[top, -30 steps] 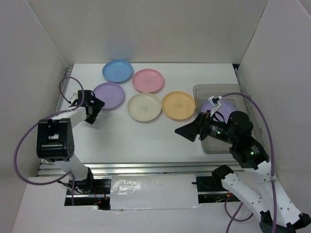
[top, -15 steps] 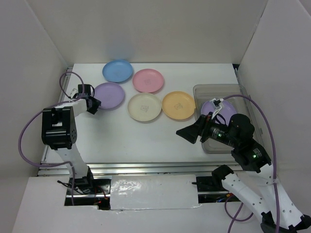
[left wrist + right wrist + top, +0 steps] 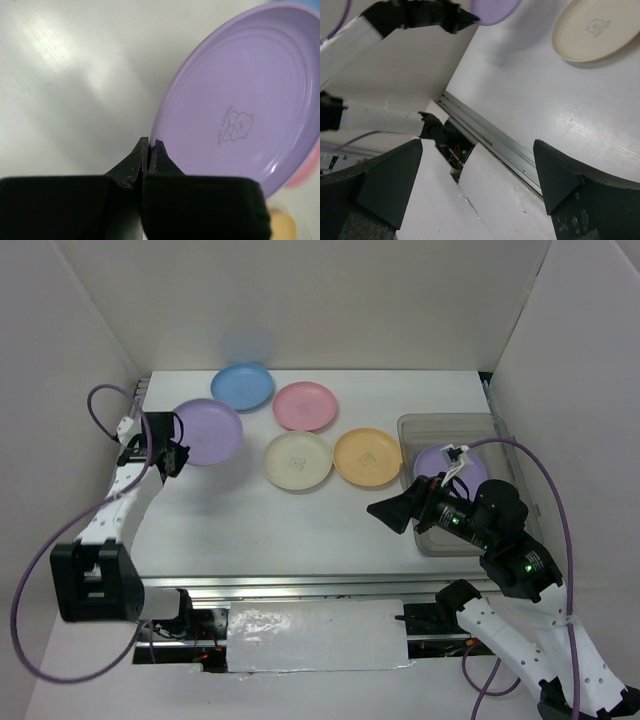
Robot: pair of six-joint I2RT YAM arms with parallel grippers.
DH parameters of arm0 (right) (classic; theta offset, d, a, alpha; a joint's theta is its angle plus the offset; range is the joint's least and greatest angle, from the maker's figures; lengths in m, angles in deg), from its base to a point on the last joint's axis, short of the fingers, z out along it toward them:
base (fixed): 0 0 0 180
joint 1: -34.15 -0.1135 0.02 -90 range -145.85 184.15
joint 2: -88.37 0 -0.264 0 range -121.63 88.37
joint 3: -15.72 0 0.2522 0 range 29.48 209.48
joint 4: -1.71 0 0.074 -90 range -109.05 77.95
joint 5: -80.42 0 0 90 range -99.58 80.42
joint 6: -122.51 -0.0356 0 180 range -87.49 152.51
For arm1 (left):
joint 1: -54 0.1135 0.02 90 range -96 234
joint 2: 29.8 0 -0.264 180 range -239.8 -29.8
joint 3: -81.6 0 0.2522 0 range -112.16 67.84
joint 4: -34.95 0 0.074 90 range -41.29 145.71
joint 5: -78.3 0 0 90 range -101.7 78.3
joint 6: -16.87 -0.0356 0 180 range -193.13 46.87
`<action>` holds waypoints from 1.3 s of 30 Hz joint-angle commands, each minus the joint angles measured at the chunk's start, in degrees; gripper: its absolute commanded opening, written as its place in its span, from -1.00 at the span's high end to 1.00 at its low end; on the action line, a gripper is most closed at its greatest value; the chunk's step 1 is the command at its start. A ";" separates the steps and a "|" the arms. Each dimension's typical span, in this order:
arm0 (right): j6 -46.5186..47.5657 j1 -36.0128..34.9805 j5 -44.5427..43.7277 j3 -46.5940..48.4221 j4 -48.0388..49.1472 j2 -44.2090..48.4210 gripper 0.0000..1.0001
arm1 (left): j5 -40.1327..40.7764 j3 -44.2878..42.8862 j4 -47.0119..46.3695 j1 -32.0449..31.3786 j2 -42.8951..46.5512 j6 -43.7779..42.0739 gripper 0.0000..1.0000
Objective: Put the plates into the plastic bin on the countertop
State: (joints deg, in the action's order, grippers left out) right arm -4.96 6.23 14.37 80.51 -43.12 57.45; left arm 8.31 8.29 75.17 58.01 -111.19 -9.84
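Note:
My left gripper (image 3: 172, 452) is shut on the near rim of a purple plate (image 3: 207, 432), holding it tilted above the countertop (image 3: 290, 525) at the far left. The left wrist view shows the gripper (image 3: 149, 145) pinching that purple plate (image 3: 240, 100) by its edge. Blue (image 3: 242, 386), pink (image 3: 305, 406), cream (image 3: 298, 460) and orange (image 3: 367, 457) plates lie flat on the countertop. Another purple plate (image 3: 452, 462) lies inside the plastic bin (image 3: 450, 418) at the right. My right gripper (image 3: 390, 512) hovers open and empty just left of the bin; between its fingers (image 3: 560, 175) the countertop, the metal rail and the white front panel show.
White walls enclose the countertop on three sides. A metal rail (image 3: 300, 585) runs along the near edge. Purple cables loop beside both arms. The right wrist view shows the cream plate (image 3: 595, 30) and the left arm (image 3: 415, 15) with its plate (image 3: 492, 7).
The left gripper closed on the purple plate's rim and lifted it, shifting up and left. The right arm barely moved and stayed open.

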 commanded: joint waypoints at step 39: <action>-10.34 4.81 -33.26 22.62 -27.46 15.45 -1.00 | -16.32 -80.19 -16.96 -54.72 -67.14 -14.60 1.00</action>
State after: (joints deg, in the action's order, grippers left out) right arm -17.00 10.47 -20.17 101.42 -70.03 73.60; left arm -8.98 -68.64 64.64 3.43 -175.80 -26.98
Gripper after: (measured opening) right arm 0.998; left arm 0.045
